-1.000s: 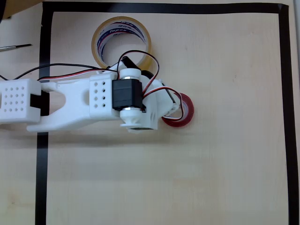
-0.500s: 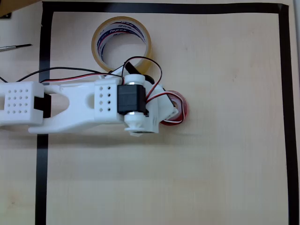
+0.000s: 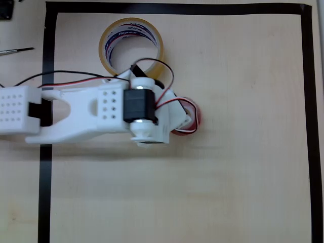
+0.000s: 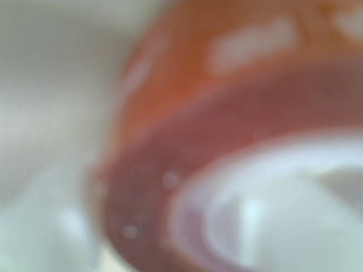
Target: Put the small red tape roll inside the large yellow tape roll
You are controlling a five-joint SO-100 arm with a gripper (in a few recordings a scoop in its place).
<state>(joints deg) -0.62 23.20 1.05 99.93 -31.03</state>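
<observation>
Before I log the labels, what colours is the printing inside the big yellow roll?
Blue and red on a white core inside the large yellow tape roll, clearest in the overhead view.

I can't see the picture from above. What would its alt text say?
A white robot arm reaches from the left across a pale wooden table, its hand over a small red tape roll. A large yellow tape roll lies just behind, inside a black tape border.

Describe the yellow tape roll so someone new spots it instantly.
In the overhead view, find the black-taped border on the table's pale wood. The large yellow tape roll lies near its top-left, just above the white arm. It's translucent tan, with blue-and-red printing inside its core.
</observation>
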